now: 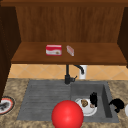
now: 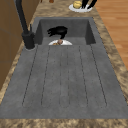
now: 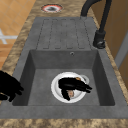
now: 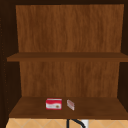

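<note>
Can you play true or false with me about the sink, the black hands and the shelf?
1. The left hand is over the white plate in the sink basin. True.
2. The red ball sits on the shelf. False: it shows at the sink's front edge.
3. A red and white box lies on the shelf. True.
4. The right hand is inside the basin. False: it is over the counter, right of the sink.

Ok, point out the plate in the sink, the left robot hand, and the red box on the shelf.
plate [image 3: 57, 93]: right side view, bare white rim at lower left.
left robot hand [image 3: 71, 84]: right side view, its back, over the plate.
red box [image 1: 53, 50]: front view, middle of its front face.
</note>
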You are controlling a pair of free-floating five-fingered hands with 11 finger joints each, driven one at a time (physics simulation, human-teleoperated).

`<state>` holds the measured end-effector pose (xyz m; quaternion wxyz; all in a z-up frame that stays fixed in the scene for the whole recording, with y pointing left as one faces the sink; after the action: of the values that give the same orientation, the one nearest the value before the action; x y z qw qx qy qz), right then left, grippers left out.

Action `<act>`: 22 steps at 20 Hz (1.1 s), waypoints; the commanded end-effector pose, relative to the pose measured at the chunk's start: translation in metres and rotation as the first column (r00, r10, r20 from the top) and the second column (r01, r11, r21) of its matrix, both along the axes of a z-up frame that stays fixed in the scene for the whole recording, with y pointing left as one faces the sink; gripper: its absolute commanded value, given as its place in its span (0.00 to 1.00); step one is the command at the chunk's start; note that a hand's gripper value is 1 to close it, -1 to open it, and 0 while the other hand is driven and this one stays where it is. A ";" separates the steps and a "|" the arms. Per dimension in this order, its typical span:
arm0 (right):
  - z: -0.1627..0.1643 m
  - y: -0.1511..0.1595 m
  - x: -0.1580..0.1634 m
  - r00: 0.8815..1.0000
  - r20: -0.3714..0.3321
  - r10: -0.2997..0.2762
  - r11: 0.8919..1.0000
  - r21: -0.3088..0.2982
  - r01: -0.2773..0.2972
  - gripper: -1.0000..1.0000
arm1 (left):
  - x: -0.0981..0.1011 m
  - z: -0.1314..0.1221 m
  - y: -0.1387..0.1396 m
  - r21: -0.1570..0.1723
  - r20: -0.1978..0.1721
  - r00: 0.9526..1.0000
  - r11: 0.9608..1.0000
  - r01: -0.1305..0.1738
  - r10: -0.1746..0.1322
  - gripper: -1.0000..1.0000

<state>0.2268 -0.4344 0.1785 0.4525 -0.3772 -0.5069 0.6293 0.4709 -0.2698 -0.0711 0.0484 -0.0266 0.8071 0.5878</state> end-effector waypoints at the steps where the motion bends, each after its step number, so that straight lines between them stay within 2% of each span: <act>1: 0.000 0.000 0.000 1.000 0.000 0.000 1.000 0.000 0.000 0.50 | 0.000 0.015 0.000 0.019 -0.073 0.997 0.999 -0.026 0.027 0.00; 8: 0.000 0.000 0.000 1.000 0.000 0.000 1.000 0.000 0.000 0.50 | 0.000 0.036 0.007 0.050 -0.111 0.993 0.998 -0.023 0.029 0.00; 12: 0.000 0.000 0.000 1.000 0.000 0.000 1.000 0.000 0.000 0.50 | -0.001 0.044 0.014 0.047 -0.145 0.989 0.999 0.009 -0.002 0.00; 14: 0.000 0.000 0.000 1.000 0.000 0.000 1.000 0.000 0.000 0.50 | -0.001 0.046 0.019 0.044 -0.171 0.985 0.999 0.020 -0.012 0.00; 19: 0.000 0.000 0.000 1.000 0.000 0.000 1.000 0.000 0.000 0.50 | -0.001 0.050 0.030 0.070 -0.228 0.973 0.997 0.039 -0.022 0.00; 22: 0.000 0.000 0.000 1.000 0.000 0.000 1.000 0.000 0.000 0.50 | -0.001 0.051 0.041 0.084 -0.264 0.964 0.995 0.057 -0.033 0.00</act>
<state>0.2268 -0.4344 0.1785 0.4525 -0.3772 -0.5069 0.6293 0.4692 -0.2385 -0.0220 -0.0099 0.0457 0.7977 0.6012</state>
